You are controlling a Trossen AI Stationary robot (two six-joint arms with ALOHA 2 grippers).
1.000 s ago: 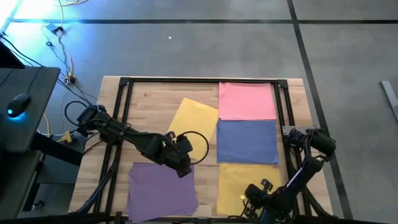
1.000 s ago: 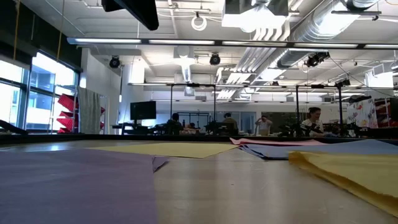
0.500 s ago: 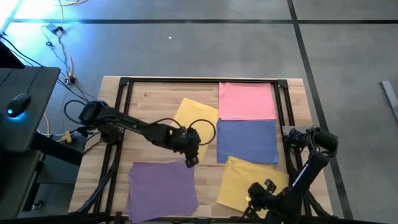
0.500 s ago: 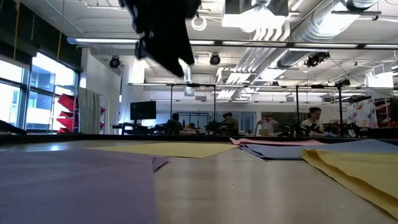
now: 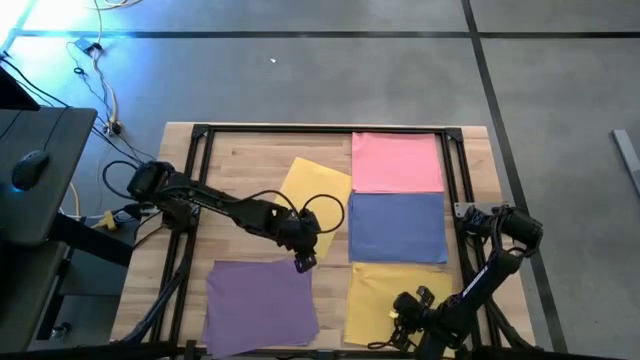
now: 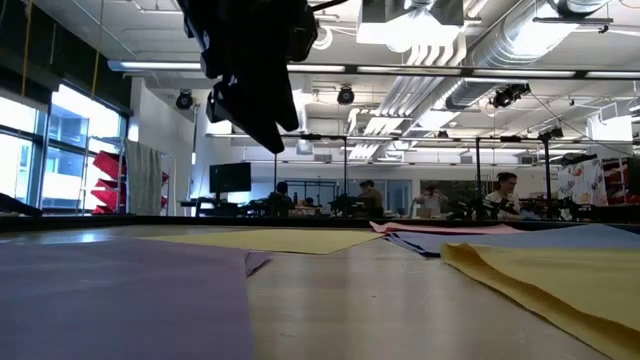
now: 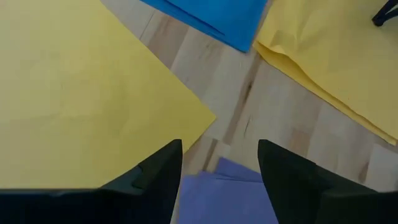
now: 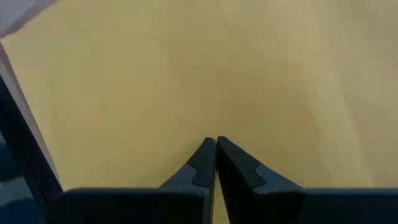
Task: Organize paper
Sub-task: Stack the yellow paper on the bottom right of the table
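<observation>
High view: table carries five paper sheets. Pink sheet at far right corner, blue sheet just nearer along the right edge, yellow sheet at near right corner. Tilted yellow sheet mid-table, purple sheet at near left edge. Left gripper hangs above the purple sheet's far corner, fingers part open, holding nothing. Right gripper fingers pressed together, tips on the near-right yellow sheet; grip on it can't be told.
</observation>
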